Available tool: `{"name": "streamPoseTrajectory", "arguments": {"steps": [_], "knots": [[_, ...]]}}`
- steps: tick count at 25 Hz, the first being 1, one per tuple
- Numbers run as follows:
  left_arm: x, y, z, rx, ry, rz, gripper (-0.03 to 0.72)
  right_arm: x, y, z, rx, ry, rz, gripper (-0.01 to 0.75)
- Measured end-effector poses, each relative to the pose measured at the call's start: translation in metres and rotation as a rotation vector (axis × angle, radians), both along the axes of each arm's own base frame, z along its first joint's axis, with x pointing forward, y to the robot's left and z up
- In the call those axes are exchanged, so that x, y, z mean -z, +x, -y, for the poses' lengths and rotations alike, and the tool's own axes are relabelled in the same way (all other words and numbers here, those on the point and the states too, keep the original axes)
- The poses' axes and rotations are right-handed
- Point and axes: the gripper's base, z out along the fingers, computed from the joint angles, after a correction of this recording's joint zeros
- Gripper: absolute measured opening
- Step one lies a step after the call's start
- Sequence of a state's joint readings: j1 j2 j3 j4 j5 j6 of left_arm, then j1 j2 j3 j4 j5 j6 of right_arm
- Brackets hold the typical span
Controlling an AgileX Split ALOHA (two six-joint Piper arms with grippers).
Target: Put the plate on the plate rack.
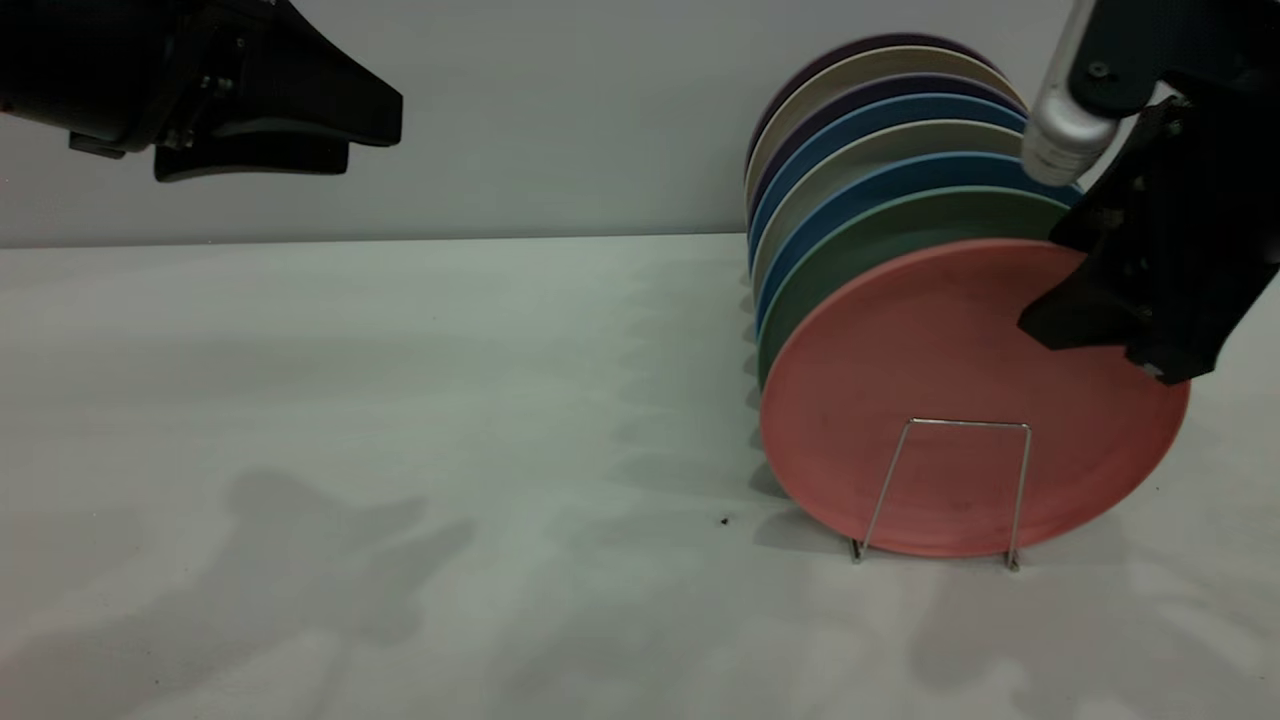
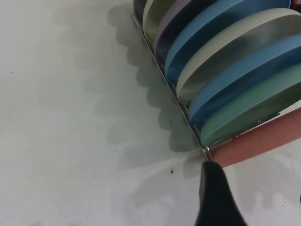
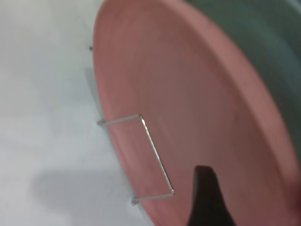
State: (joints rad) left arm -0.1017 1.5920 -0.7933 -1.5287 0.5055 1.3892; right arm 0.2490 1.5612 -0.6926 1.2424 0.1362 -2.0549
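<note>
Pale grey-white matte bench (image 1: 400,420) carries everything, plain grey wall behind it. Row of round matte plates (image 1: 880,150) stands on edge toward the right arm's side of the bench, running front to back: dark purple, beige and blue ones at the rear, then a teal-green plate (image 1: 900,225), then the round salmon-pink matte plate with a low raised rim (image 1: 930,400) at the very front. Pink plate is upright in the thin silver wire plate rack (image 1: 945,490), sitting just behind the front trapezoid loop and touching or nearly touching the teal-green plate behind it. Loop reaches only a short way up the plate's face.

Right arm's black tool (image 1: 1130,300) is at the pink plate's upper edge on the right arm's side, overlapping the rim in the exterior view; one dark finger shows in front of the plate face in the right wrist view. Spread or pinching the rim: cannot tell.

Left arm's black tool (image 1: 290,130) hangs high over the bench, well apart from the plates; its fingers are mostly open, holding nothing.

Tiny dark speck (image 1: 723,520) on the bench near the rack's front.
</note>
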Motion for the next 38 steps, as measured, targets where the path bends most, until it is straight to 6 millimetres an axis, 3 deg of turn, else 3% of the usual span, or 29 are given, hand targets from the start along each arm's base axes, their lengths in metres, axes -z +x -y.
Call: {"name": "streamPoseTrajectory", "arguments": {"steps": [9,13,16,20,24,28,31,35,38], "knots": [[-0.012,-0.004,-0.001,0.003,0.011,0.043,0.460,-0.067,-0.021,0.008,0.054,0.079,0.230,0.483],[-0.033,-0.015,-0.005,0.007,0.067,0.105,0.460,-0.093,-0.039,0.013,0.173,0.242,0.278,0.483],[-0.055,-0.031,-0.011,-0.013,0.131,0.152,0.460,-0.102,-0.065,0.023,0.254,0.328,0.319,0.470],[-0.090,-0.062,-0.020,-0.044,0.191,0.233,0.460,-0.111,-0.100,0.040,0.376,0.434,0.412,0.438],[-0.123,-0.104,-0.027,-0.077,0.220,0.308,0.460,-0.140,-0.131,0.052,0.507,0.703,0.501,0.370],[-0.147,-0.151,-0.035,-0.113,0.240,0.372,0.460,-0.157,-0.157,0.059,0.511,0.840,0.572,0.294],[-0.157,-0.181,-0.040,-0.138,0.243,0.414,0.460,-0.161,-0.163,0.055,0.454,0.898,0.565,0.253],[-0.161,-0.208,-0.044,-0.146,0.248,0.438,0.460,-0.161,-0.162,0.039,0.364,1.070,0.412,0.241],[-0.156,-0.221,-0.046,-0.118,0.304,0.399,0.460,-0.155,-0.163,0.026,0.227,1.026,0.325,0.240]]}}
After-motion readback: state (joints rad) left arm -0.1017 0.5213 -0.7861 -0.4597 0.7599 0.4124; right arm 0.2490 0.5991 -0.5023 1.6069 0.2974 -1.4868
